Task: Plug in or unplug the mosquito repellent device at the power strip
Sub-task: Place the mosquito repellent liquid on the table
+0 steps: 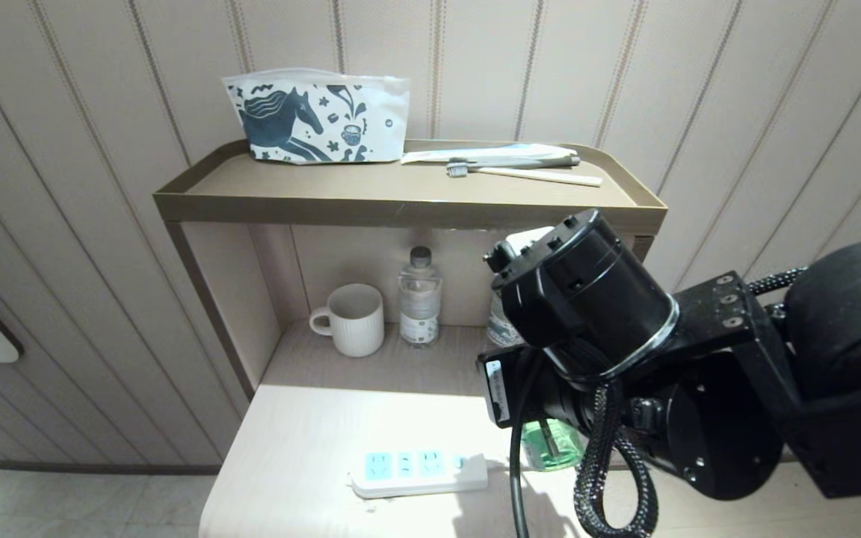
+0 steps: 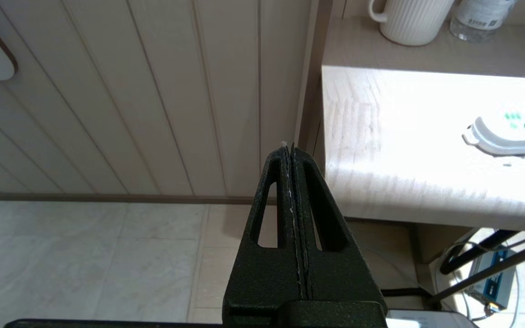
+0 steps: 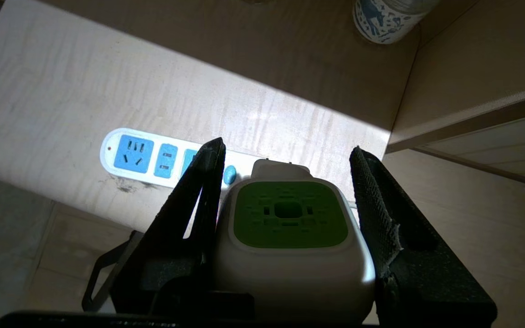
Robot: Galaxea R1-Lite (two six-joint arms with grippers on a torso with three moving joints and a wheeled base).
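With its two black fingers set half apart, the right gripper (image 3: 285,182) clasps the mosquito repellent device (image 3: 290,237) by the sides of its white rounded-square head, the green vented patch facing up between them. In the head view the right arm's bulky wrist hides most of this; only a bit of the clear green bottle (image 1: 550,446) shows beneath it, just right of the power strip (image 1: 419,474). The strip lies flat near the front edge of the pale wood-grain table (image 1: 303,433), its sockets light blue, all of them empty; whether the device touches the table cannot be told. A textured black finger (image 3: 201,182) covers part of the strip's third socket. The left gripper (image 2: 291,152) hangs off the table's left side, fingers pressed together, holding nothing.
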